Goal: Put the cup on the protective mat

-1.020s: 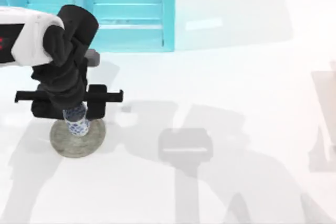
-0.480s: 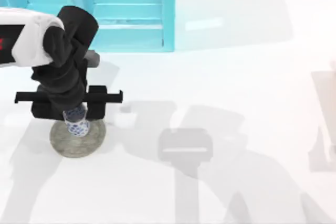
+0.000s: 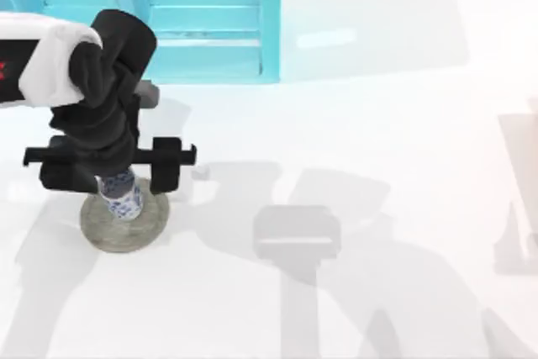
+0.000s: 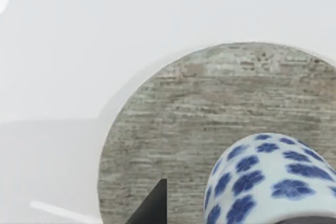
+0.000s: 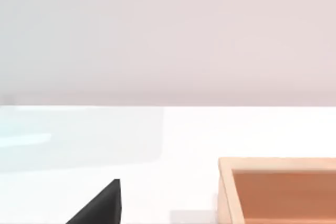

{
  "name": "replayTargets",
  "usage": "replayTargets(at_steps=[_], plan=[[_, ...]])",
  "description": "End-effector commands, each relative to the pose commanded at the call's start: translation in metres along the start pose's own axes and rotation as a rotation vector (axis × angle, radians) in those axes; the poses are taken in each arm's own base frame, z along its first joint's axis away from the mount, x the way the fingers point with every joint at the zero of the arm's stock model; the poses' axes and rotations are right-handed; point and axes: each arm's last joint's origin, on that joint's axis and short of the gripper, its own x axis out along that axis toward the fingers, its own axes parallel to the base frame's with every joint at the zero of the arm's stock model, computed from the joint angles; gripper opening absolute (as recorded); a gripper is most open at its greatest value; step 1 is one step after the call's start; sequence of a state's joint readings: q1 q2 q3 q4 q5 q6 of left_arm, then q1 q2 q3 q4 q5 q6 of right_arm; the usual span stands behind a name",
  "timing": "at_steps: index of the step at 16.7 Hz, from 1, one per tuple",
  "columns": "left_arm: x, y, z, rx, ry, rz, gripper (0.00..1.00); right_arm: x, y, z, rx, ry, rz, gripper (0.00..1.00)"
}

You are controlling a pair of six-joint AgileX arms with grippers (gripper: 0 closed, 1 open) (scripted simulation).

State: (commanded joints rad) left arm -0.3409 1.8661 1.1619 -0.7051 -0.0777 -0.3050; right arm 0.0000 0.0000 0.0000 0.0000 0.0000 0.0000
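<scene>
Black left fingers (image 3: 63, 176) spread apart beside cup (image 3: 123, 198).

Bright, even light; soft grey arm shadows spread across the white table (image 3: 403, 124).

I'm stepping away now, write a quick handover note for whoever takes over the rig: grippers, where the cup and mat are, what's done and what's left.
Left gripper: low over the mat at the table's left, fingers spread wider than half a second ago, standing apart on either side of the cup.
Right gripper: a dark fingertip in its wrist view, parked near an orange-brown tray.
Cup: upright on the protective mat, its base near the mat's centre.
Done: cup placed, release apparently under way.
Left: lift the left arm straight up clear of the cup, then retreat.
</scene>
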Motion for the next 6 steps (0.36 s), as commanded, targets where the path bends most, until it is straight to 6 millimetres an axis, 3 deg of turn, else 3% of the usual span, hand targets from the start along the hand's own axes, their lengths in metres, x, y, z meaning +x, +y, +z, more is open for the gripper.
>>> replayTargets(at_steps=[6], plan=[[0.0000, 0.0000, 0.0000, 0.000, 0.000, 0.000, 1.00, 0.0000, 0.0000, 0.0000, 0.000, 0.000, 0.000, 1.00]])
